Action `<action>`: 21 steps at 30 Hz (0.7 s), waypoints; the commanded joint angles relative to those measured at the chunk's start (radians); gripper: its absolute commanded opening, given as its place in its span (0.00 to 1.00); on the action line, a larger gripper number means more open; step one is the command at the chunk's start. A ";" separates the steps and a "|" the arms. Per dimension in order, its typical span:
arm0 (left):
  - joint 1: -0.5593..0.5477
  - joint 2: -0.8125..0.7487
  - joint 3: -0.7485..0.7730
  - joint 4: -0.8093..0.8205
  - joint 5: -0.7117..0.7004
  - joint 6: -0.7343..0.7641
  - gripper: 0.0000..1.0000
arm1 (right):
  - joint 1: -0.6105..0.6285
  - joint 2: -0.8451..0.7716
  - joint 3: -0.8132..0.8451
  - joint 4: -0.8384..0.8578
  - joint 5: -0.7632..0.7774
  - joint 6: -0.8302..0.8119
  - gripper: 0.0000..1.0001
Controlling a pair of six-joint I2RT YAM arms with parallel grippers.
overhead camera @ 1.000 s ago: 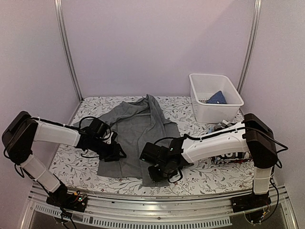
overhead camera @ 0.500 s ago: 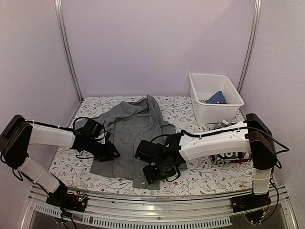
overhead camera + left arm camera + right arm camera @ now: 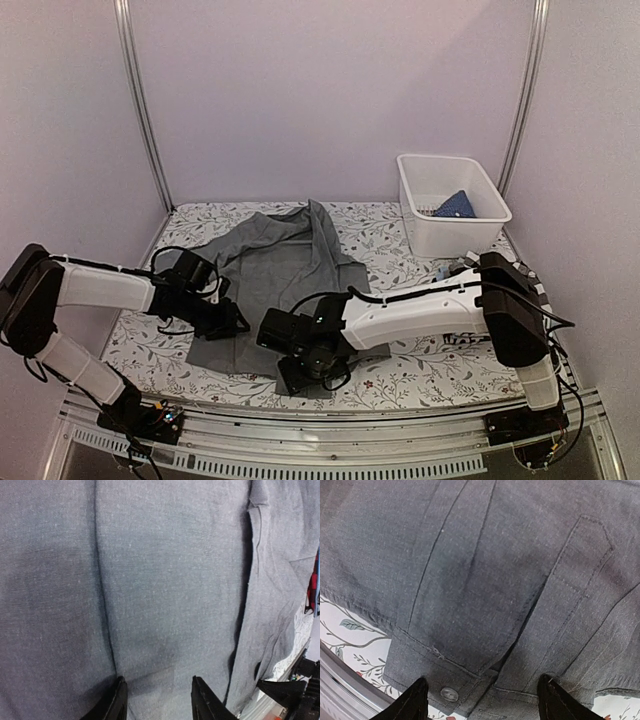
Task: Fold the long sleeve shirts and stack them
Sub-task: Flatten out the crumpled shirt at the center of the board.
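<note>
- Grey shirt (image 3: 275,270) lies nearer the left and near side of the table (image 3: 400,378) than a second ago. Its near hem is now close to the table's near edge; the collar end is rumpled at the far side.
- Right arm has swung left with it. Right gripper (image 3: 305,368) is low over a sleeve's buttoned cuff, jaws spread wide, gripping nothing.
- Left gripper (image 3: 228,322) has slid slightly left and is on the shirt's left part. Jaws are partly apart with flat cloth between them; no pinch is seen.
- Reads as dragging and flattening; a sleeve is already folded in over the body.
- Blue shirt (image 3: 458,204) waits in the bin (image 3: 440,235).
</note>
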 commanded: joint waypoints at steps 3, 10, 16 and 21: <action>0.012 -0.009 -0.052 -0.082 -0.029 0.013 0.44 | 0.012 0.038 -0.002 -0.013 -0.038 0.028 0.52; 0.022 -0.033 -0.079 -0.078 -0.039 0.004 0.44 | 0.012 -0.013 -0.006 -0.036 -0.005 0.039 0.08; 0.027 -0.033 -0.085 -0.074 -0.041 -0.002 0.44 | -0.006 -0.068 0.024 -0.065 0.038 0.031 0.00; 0.028 -0.024 -0.078 -0.078 -0.046 -0.003 0.44 | -0.049 -0.159 0.051 -0.073 0.070 0.002 0.00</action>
